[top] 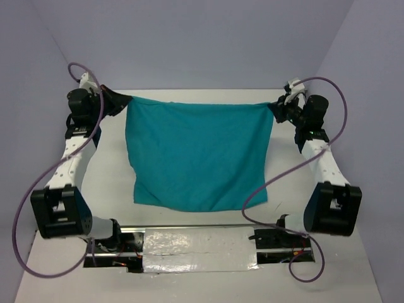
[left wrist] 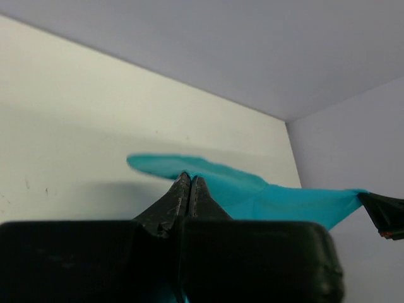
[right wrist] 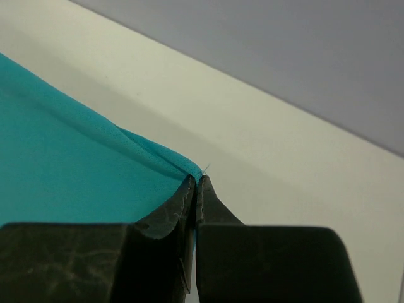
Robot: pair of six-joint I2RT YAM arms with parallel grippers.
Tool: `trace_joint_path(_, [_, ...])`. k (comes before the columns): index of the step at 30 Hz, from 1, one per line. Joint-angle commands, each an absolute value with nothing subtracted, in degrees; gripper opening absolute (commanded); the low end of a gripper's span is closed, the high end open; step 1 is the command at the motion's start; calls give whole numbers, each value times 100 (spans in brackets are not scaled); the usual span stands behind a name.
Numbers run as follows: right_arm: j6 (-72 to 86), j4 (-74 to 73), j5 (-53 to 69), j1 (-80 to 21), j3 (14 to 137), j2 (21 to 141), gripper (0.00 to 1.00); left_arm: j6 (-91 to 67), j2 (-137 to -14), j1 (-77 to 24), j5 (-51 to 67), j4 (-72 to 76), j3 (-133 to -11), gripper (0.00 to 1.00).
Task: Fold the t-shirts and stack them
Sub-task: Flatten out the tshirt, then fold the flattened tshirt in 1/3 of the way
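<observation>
A plain teal cloth (top: 197, 154) hangs stretched between both arms, its upper edge taut across the far half of the table and its lower edge draping onto the near part. My left gripper (top: 126, 100) is shut on the cloth's upper left corner, and the cloth (left wrist: 252, 192) runs away to the right past the closed tips (left wrist: 189, 178). My right gripper (top: 274, 108) is shut on the upper right corner; a rolled hem (right wrist: 132, 148) ends right at its closed tips (right wrist: 196, 179). The right gripper's dark tip (left wrist: 384, 214) also shows at the edge of the left wrist view.
The white table (top: 113, 183) is walled by pale purple panels at the back and sides. A metal rail with taped foil (top: 196, 246) runs along the near edge between the arm bases. Purple cables (top: 25, 208) loop beside each arm.
</observation>
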State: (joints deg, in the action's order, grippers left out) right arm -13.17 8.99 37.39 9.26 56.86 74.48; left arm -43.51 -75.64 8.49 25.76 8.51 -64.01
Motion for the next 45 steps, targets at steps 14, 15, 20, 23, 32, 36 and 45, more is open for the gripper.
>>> trace_joint_path(14, [-1986,2258,3138,800,6812,9940,0,-3850,-10581,422,2347,1960,-7725,0])
trace_joint_path(15, [-2004,2320,3120,809,6812,9975,0,-3858,-10660,422,2347,1925,-7908,0])
trace_joint_path(20, [-2048,2487,3067,800,6873,10186,0,-3850,-11056,387,2303,1863,-8296,0])
trace_joint_path(23, [-2136,2461,3208,800,6847,10195,0,-3832,-11188,352,2276,1767,-8428,0])
trace_joint_path(32, [-2636,1996,3551,800,6820,10107,0,-3744,-10917,316,2259,1837,-7789,0])
trace_joint_path(36, [-2821,1671,3419,774,7031,10274,0,-3665,-10557,308,2311,1872,-7392,0])
trace_joint_path(45, [-3996,592,3875,615,7381,10388,1,-3515,-10195,308,2232,1837,-6768,0])
